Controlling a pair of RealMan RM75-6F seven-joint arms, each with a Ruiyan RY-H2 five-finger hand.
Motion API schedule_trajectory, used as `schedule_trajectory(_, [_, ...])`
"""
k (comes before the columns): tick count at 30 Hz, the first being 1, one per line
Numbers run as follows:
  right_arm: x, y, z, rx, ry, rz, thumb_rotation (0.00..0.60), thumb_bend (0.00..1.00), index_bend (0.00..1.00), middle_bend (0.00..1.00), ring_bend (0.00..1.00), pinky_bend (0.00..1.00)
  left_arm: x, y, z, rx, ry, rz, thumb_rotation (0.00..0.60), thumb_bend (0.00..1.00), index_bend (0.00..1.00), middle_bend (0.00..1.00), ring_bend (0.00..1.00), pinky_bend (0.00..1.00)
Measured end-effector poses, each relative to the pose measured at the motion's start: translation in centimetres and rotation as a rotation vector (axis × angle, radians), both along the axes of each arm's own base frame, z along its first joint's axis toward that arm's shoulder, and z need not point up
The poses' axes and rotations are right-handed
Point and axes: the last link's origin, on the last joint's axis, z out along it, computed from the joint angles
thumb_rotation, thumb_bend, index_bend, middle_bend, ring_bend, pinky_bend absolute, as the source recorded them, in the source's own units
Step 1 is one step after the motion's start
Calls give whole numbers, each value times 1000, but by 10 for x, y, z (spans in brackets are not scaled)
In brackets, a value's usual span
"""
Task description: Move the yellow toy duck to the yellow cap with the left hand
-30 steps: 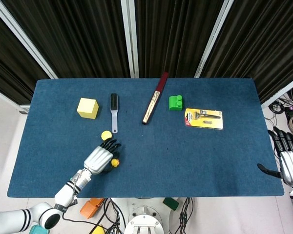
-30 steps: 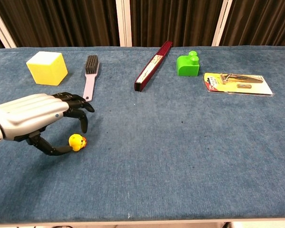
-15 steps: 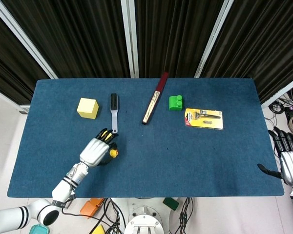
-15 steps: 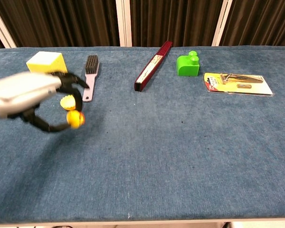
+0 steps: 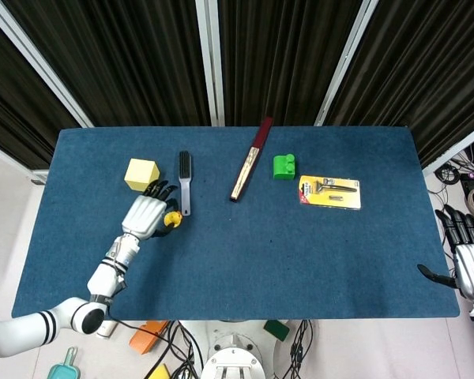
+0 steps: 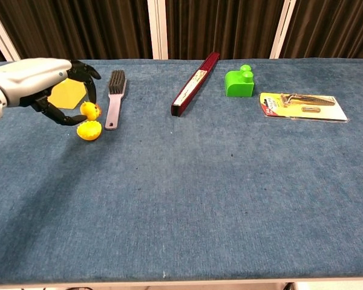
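Head view, from above: your left hand (image 5: 145,215) sits over the left part of the blue surface (image 5: 237,253), just below the yellow cube (image 5: 141,174) and beside the handle of the brush (image 5: 184,181). Its fingers are curled, and the yellow toy duck (image 5: 172,219) shows at its right edge, held there. A second ago this hand was lower on the surface, nearer you, with the yellow cap in plain sight ahead of it; now the hand has travelled up and covers that spot, so this view no longer shows the cap. Your right hand (image 5: 468,264) rests off the surface's right edge, fingers spread, holding nothing.

Chest view, from the front: here the duck (image 6: 89,110) is pinched between the thumb and fingers of the left hand (image 6: 39,81), raised off the surface. The yellow cap (image 6: 89,130), hidden from above, is clear here: it lies on the surface just under the duck, a small gap between them. The lift and carry look done; what likely remains is lowering and letting go. The right hand is outside this view.
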Motion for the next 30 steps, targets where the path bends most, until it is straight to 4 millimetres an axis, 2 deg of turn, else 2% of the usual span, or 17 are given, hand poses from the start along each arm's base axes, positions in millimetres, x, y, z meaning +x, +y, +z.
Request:
schedule_trajectory(6, [-1, 0, 0, -1, 0, -3, 600, 224, 0, 0, 0, 23, -7, 9, -6, -14, 38, 48, 600, 358, 521, 126, 54, 0])
schedule_trajectory(14, [-1, 0, 0, 1, 2, -3, 600, 224, 0, 0, 0, 23, -10, 7, -9, -29, 61, 56, 600, 343, 510, 126, 54, 0])
schedule_trajectory(30, [0, 1, 0, 0, 4, -4, 600, 224, 0, 0, 0, 23, -12, 4, -13, -42, 74, 61, 600, 323, 378, 126, 52, 0])
